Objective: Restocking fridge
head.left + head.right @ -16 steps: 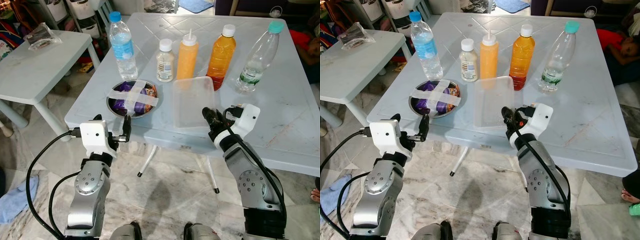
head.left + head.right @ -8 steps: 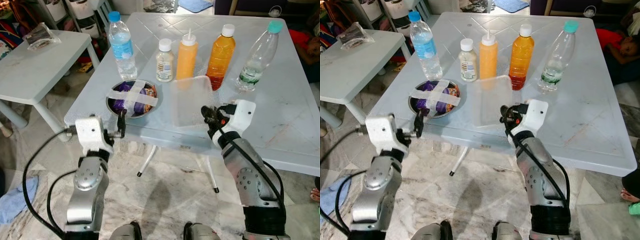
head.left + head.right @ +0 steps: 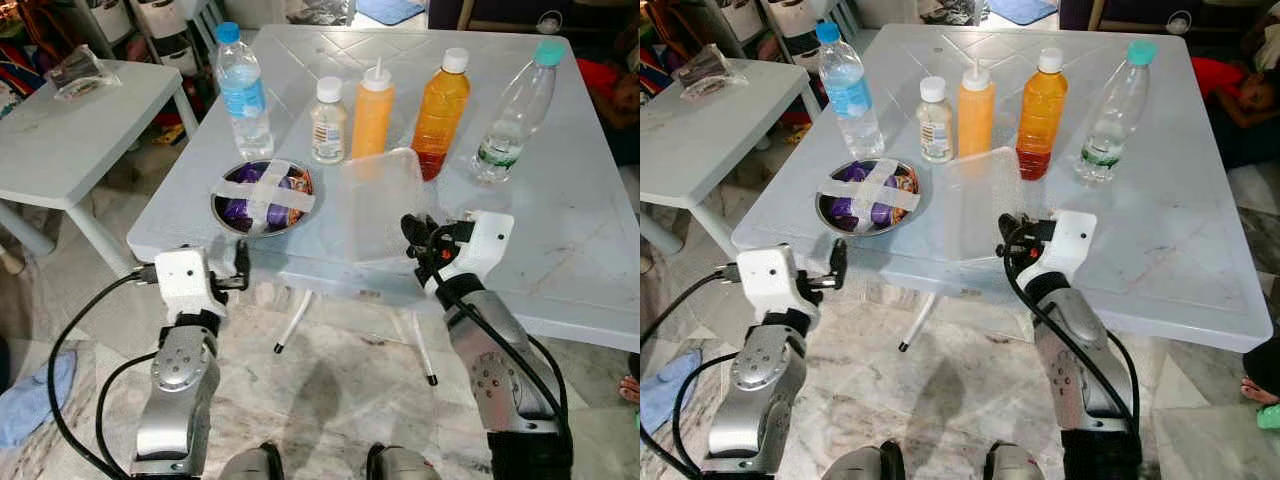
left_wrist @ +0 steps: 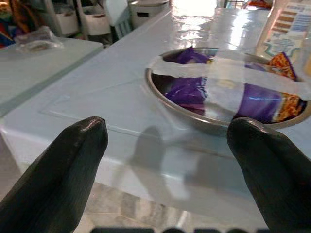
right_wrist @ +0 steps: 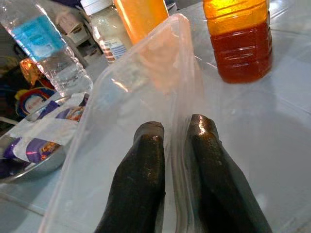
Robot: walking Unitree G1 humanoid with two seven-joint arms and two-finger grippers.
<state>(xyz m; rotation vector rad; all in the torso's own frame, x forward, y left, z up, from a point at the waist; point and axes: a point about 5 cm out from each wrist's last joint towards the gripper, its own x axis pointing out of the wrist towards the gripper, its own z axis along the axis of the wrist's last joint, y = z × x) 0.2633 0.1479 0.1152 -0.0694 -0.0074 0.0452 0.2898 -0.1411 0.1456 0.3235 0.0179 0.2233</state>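
A clear plastic container (image 3: 385,200) sits at the white table's (image 3: 560,230) front edge, its right rim pinched by my right gripper (image 3: 415,235), which is shut on it (image 5: 176,128); one finger (image 5: 144,165) is inside the rim and one outside. The container is tilted slightly off the table. A taped steel bowl (image 3: 218,205) of purple snack packs lies to the left. My left gripper (image 4: 170,128) is open, level with the table edge just in front of the bowl, and holds nothing. Behind stand a water bottle (image 3: 244,92), a small jar (image 3: 329,122), an orange squeeze bottle (image 3: 372,110), a juice bottle (image 3: 441,115) and a teal-capped bottle (image 3: 512,115).
A smaller white table (image 3: 70,130) stands to the left with a plastic packet (image 3: 82,72) on it. Marble floor lies below and between the tables. Storage bins are at the back left. A blue cloth (image 3: 25,395) lies on the floor at lower left.
The right gripper has raised the container's right rim, so it now tilts. The left gripper has dropped a little lower in front of the bowl, still open.
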